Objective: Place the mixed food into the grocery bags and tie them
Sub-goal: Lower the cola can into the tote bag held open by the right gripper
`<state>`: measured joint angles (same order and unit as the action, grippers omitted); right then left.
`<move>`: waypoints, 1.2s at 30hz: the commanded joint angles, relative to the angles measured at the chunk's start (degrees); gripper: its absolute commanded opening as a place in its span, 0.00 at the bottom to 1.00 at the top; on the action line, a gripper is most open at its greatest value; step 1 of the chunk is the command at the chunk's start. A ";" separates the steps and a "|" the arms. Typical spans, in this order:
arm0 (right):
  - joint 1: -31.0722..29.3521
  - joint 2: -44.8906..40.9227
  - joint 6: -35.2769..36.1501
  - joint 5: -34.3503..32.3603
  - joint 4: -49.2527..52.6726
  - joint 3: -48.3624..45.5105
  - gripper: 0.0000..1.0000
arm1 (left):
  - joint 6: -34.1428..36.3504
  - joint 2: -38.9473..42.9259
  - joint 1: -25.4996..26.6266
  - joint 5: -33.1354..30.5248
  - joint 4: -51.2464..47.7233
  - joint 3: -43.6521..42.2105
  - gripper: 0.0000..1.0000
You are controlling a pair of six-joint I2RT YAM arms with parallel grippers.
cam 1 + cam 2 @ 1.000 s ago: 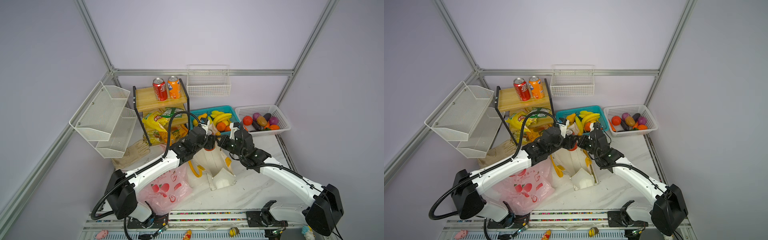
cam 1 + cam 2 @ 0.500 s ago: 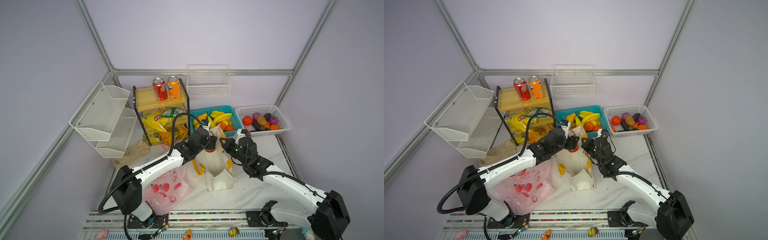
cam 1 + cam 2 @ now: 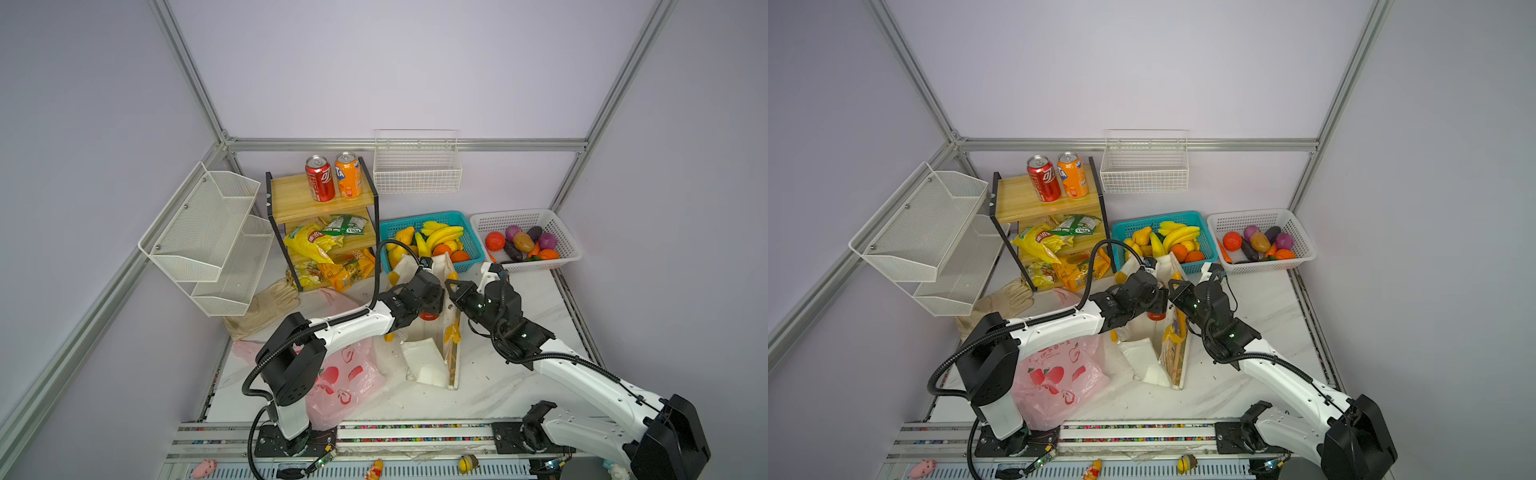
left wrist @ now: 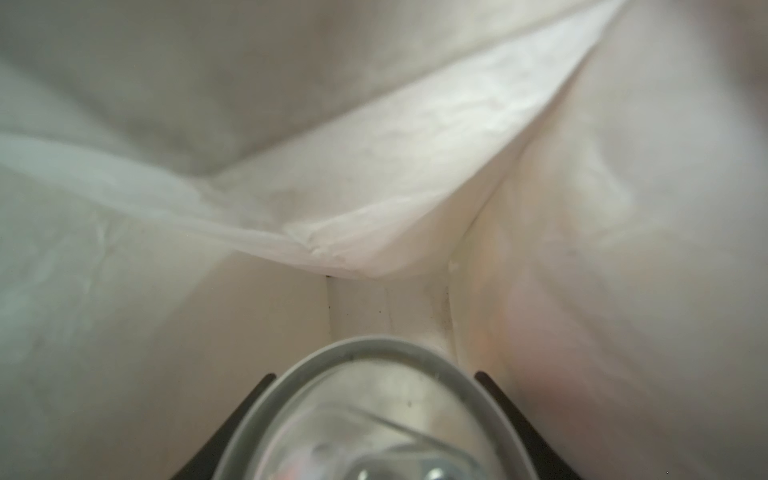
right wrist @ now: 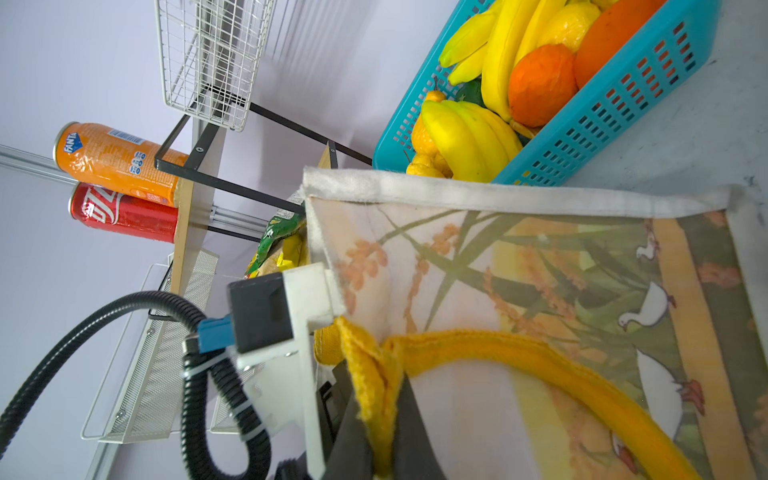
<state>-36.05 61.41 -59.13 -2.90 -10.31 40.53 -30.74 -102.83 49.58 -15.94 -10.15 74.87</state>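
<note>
The white canvas tote stands at mid-table in both top views. My left gripper reaches down into its mouth, shut on a red cola can. In the left wrist view the can's silver end sits between my black fingers, with the tote's white inside all around. My right gripper is shut on the tote's yellow handle, beside its rim. A second cola can stands on the wooden shelf. The pink apple-print bag lies at the front left. Yellow and orange toy fruits fill the teal basket.
An orange soda can stands beside the shelf's cola can, with snack packets on the shelves below. A white basket of vegetables is at the back right. White mesh racks hang on the left and tan gloves lie under them.
Both grippers have moved toward the front. The left gripper has sunk into the tote's mouth with the can. The right gripper has kept hold of the handle.
</note>
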 commanded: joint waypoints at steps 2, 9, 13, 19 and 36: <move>1.73 -2.48 -0.07 0.56 -4.90 -3.39 0.00 | -0.34 -0.83 -0.10 -1.71 8.48 6.71 0.50; 7.03 -4.95 1.10 5.30 -4.56 -6.24 0.00 | 0.86 -2.63 -0.03 3.09 16.38 5.06 0.50; 10.90 -2.69 4.54 11.67 -4.00 -7.02 0.00 | 1.34 -4.54 0.34 5.19 16.84 6.28 0.50; 11.17 -1.80 7.48 13.11 -4.89 -7.53 0.00 | 4.60 -8.83 0.78 6.93 17.23 8.40 0.50; 11.18 -3.02 11.61 10.54 -3.22 -6.66 0.00 | 6.66 -14.56 0.78 5.09 25.77 6.66 0.54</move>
<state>-24.91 59.11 -48.88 8.12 -13.06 33.85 -24.95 -117.75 50.02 -10.90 6.02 77.69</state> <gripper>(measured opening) 0.087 0.658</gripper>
